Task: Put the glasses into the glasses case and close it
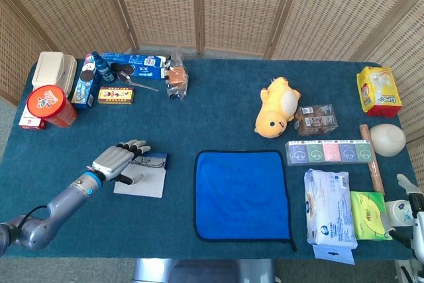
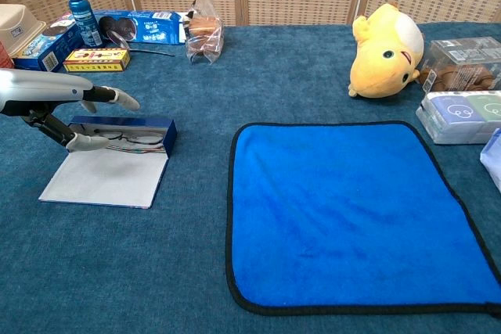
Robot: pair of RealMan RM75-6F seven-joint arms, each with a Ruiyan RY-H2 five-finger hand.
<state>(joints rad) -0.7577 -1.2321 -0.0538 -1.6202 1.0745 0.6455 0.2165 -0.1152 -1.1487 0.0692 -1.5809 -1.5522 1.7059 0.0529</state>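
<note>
Dark blue carpeted tabletop (image 1: pixel 218 117), carrying everything, with wicker screens (image 1: pixel 199 4) behind. Near its middle, a bright blue cloth (image 2: pixel 352 213) with a black edge, flat and bare. Right of it in the head view, a white wet-wipes pack (image 1: pixel 330 208) and a green packet (image 1: pixel 370 215) side by side, with a row of pastel boxes (image 1: pixel 328 152) above them. Further back, a yellow plush toy (image 2: pixel 385 51) on its side, just beside a clear box of brown snacks (image 2: pixel 460 64). At the far right corner, a yellow and red bag (image 1: pixel 378 91).

At the far left corner, a red tub (image 1: pixel 48 107), a beige container (image 1: pixel 52 68), a blue cookie box (image 2: pixel 145 26), a blue bottle (image 2: pixel 81 1) and a clear bag of snacks (image 2: pixel 205 35), clustered.

Left arm reaching in from the lower left; left hand (image 1: pixel 116 161) over the near left of the tabletop, fingers (image 2: pixel 106 98) spread and holding nothing, thumb lowered to the rim of the glasses case (image 2: pixel 117 158). Case open, its grey lid flat on the tabletop toward the near edge, its blue tray behind. Glasses (image 2: pixel 129 141) lying inside the tray, thin frame visible along its length.

Right hand (image 1: pixel 412 207) only partly in view at the right edge of the head view; cannot tell whether open or closed.
</note>
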